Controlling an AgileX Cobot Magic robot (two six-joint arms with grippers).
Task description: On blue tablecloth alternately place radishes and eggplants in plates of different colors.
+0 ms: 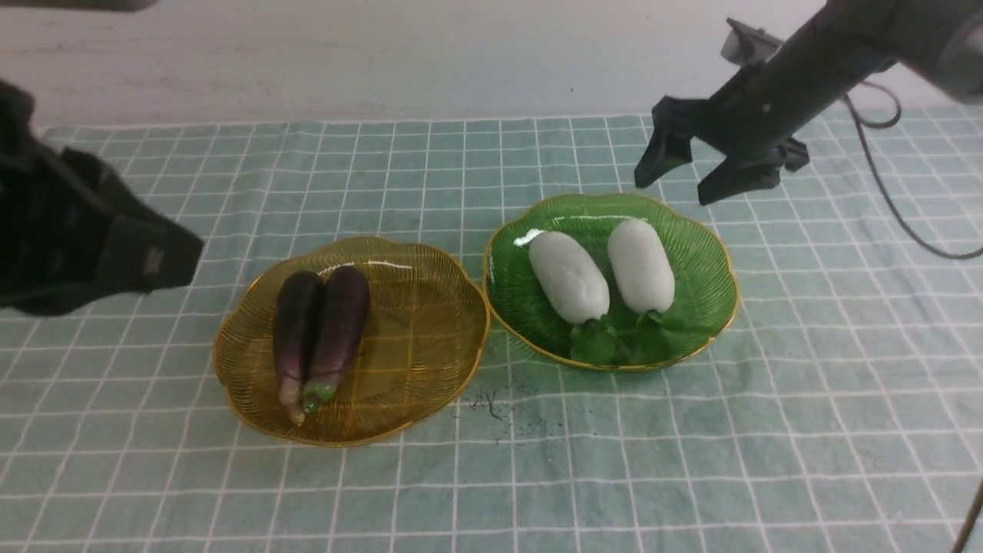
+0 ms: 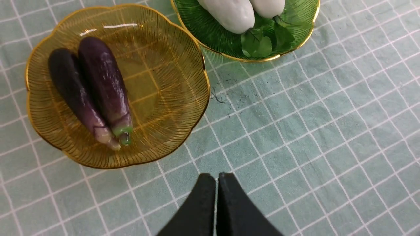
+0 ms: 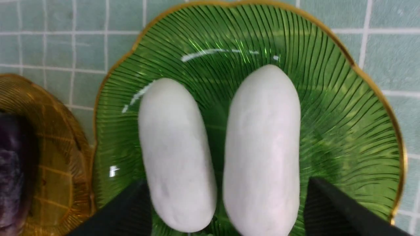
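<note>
White oblong radishes with green leaves, the left one (image 1: 569, 276) and the right one (image 1: 642, 266), lie side by side in the translucent green ribbed plate (image 1: 710, 311), right of the centre of the frame. Two glossy dark purple eggplants (image 1: 338, 326) rest together in the amber ribbed plate (image 1: 415, 376), left of the centre, on the pale teal cloth with white grid (image 1: 614, 476). So the sorting looks complete to me.

The right gripper (image 1: 686, 177) is the nearer one to the radishes. Its jaws stand wide and hold nothing, near the plate's upper edge in the frame. From these jaws, the right radish lies below and a little to the left; its long axis runs mostly up and down, with the leaves at the lower end. The coming move, I judge, is to lift this arm away toward the upper right, without brushing the radishes or the rim. The left gripper (image 2: 216, 177) has its fingertips together, with nothing between them.
</note>
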